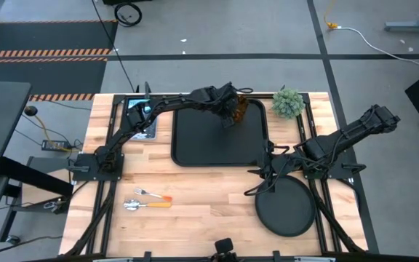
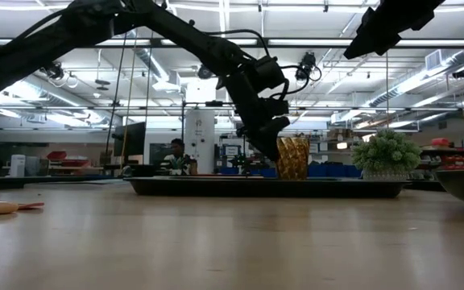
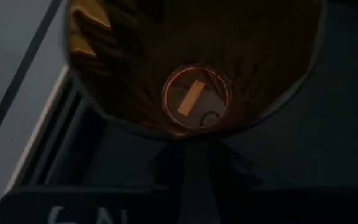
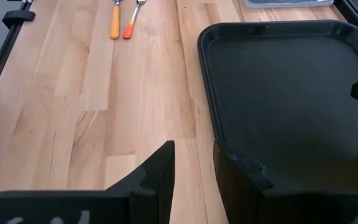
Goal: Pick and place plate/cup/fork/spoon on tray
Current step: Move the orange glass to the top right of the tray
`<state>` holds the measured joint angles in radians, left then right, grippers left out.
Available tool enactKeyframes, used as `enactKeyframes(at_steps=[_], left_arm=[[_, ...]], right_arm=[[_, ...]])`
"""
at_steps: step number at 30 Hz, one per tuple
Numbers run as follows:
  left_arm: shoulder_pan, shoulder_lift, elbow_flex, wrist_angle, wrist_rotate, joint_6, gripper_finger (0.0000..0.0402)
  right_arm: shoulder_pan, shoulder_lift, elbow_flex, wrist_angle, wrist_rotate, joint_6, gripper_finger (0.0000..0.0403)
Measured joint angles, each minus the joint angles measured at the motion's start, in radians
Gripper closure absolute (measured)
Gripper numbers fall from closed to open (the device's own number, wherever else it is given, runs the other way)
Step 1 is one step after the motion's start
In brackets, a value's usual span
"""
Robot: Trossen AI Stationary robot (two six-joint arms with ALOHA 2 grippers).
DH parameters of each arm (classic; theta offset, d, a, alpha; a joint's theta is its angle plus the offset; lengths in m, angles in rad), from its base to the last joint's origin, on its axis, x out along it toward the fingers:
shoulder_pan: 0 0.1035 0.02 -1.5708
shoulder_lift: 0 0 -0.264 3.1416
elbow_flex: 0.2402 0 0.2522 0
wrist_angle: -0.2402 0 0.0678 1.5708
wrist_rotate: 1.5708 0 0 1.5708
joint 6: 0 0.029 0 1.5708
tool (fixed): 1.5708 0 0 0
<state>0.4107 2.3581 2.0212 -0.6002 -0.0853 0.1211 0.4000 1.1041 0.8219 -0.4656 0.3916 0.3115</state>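
Observation:
The amber cup (image 2: 293, 158) stands upright at the far right corner of the black tray (image 1: 217, 142). It also shows in the high view (image 1: 243, 108). My left gripper (image 2: 266, 138) slants down from the left to the cup's rim. The left wrist view looks straight down into the cup (image 3: 194, 96). I cannot tell whether the gripper touches it. My right gripper (image 4: 194, 168) is open and empty, above the tray's near right corner (image 4: 229, 152). The black plate (image 1: 286, 207) lies on the table near the right front. The fork (image 1: 148, 193) and the spoon (image 1: 140, 205) lie side by side at the left front.
A green potted plant (image 1: 288, 102) stands just right of the tray's far right corner, close to the cup. A blue-white picture card (image 1: 140, 116) lies left of the tray. A person (image 2: 176, 158) sits in the room beyond the table.

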Motion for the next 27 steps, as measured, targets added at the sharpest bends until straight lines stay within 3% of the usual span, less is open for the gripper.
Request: enactKeyframes(at_steps=[27], left_arm=[[0.000, 0.000, 0.000, 0.136, 0.034, 0.022, 0.0325]], right_arm=[[0.000, 0.000, 0.000, 0.000, -0.001, 0.000, 0.0286]])
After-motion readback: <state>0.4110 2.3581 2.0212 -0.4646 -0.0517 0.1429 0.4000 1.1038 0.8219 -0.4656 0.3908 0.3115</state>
